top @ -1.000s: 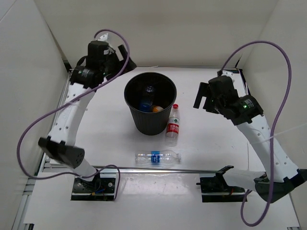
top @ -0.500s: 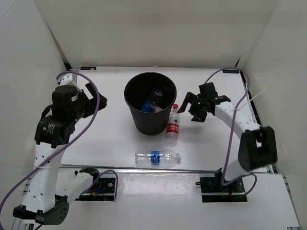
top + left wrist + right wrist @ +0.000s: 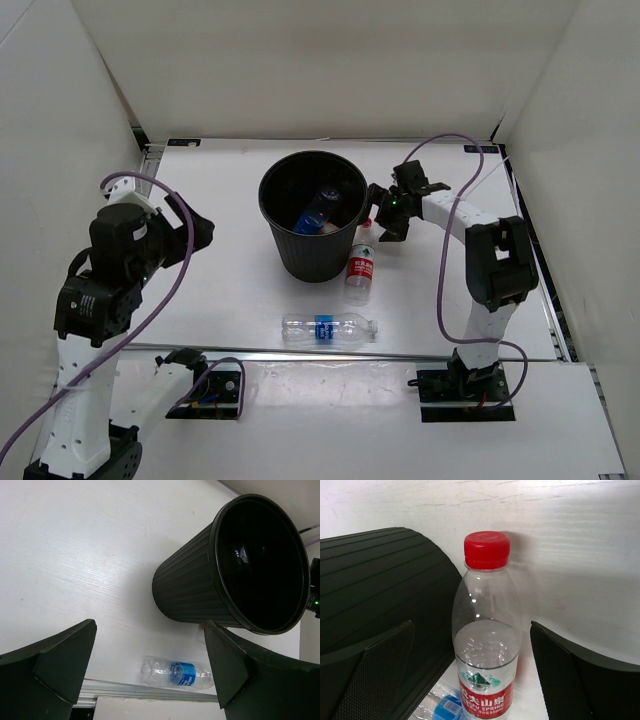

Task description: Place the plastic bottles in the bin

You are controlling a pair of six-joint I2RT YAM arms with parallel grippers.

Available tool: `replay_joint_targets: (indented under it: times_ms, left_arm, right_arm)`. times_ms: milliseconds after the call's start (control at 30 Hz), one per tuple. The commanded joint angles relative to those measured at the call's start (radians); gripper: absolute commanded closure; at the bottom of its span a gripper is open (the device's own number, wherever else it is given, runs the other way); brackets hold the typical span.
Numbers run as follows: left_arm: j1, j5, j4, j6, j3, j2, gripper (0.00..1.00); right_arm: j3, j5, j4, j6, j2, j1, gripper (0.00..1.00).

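Note:
The round black bin (image 3: 313,212) stands at the table's middle back, with a blue-labelled bottle (image 3: 318,209) and a small orange object inside. A clear red-labelled, red-capped bottle (image 3: 361,262) lies against the bin's right side; in the right wrist view (image 3: 486,645) it sits between my open fingers, untouched. A clear blue-labelled bottle (image 3: 328,329) lies near the front edge, also in the left wrist view (image 3: 177,672). My right gripper (image 3: 385,215) is open just behind the red-capped bottle. My left gripper (image 3: 195,228) is open and empty, left of the bin (image 3: 235,570).
White walls enclose the table on the left, back and right. A metal rail (image 3: 350,352) runs along the front edge just below the lying bottle. Purple cables loop off both arms.
The right gripper moved left and now sits close behind the red-capped bottle by the bin. The left arm pulled back left and toward the front. The bottle in the bin has shifted.

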Motion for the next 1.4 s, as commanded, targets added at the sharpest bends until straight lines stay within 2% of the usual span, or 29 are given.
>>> replay_joint_targets:
  times_ms: [0,200,267,400,600,733,1000,1167,1200,1367]
  left_arm:
    - [0.005,-0.044,-0.049,-0.032,-0.025,-0.002,0.00]
    - [0.005,-0.020,-0.080,-0.042,-0.025,0.007,0.00]
    - [0.005,-0.047,-0.089,-0.052,-0.025,0.018,0.00]
    - [0.005,-0.056,-0.089,-0.052,-0.005,0.036,0.00]
    - [0.005,-0.056,-0.078,-0.052,-0.016,0.036,0.00]
    - [0.005,-0.056,-0.055,-0.063,-0.065,0.036,0.00]
    - [0.005,-0.026,0.011,-0.063,-0.100,0.047,0.00]
    - [0.005,-0.026,0.032,-0.043,-0.100,0.070,0.00]
    - [0.005,-0.017,0.044,-0.034,-0.100,0.070,0.00]
    - [0.005,-0.006,0.077,-0.023,-0.131,0.070,0.00]
  right_arm:
    - [0.054,-0.028,-0.005,-0.022,0.029,0.012,0.00]
    - [0.036,-0.037,-0.014,-0.011,0.075,0.012,0.08]
    - [0.023,-0.037,-0.014,-0.011,0.085,0.012,0.08]
    - [-0.009,-0.037,-0.014,-0.011,0.085,0.012,0.15]
    - [-0.104,-0.060,-0.032,-0.020,0.048,-0.044,0.38]
    - [-0.124,-0.060,-0.049,-0.039,-0.004,-0.119,0.65]
    - [-0.115,-0.047,-0.104,-0.060,-0.248,-0.247,0.66]
    - [0.092,-0.018,-0.199,-0.060,-0.400,-0.310,0.69]
    - [0.198,-0.004,-0.213,-0.060,-0.400,-0.310,0.69]
    - [0.526,-0.036,-0.261,-0.001,-0.363,-0.288,0.69]
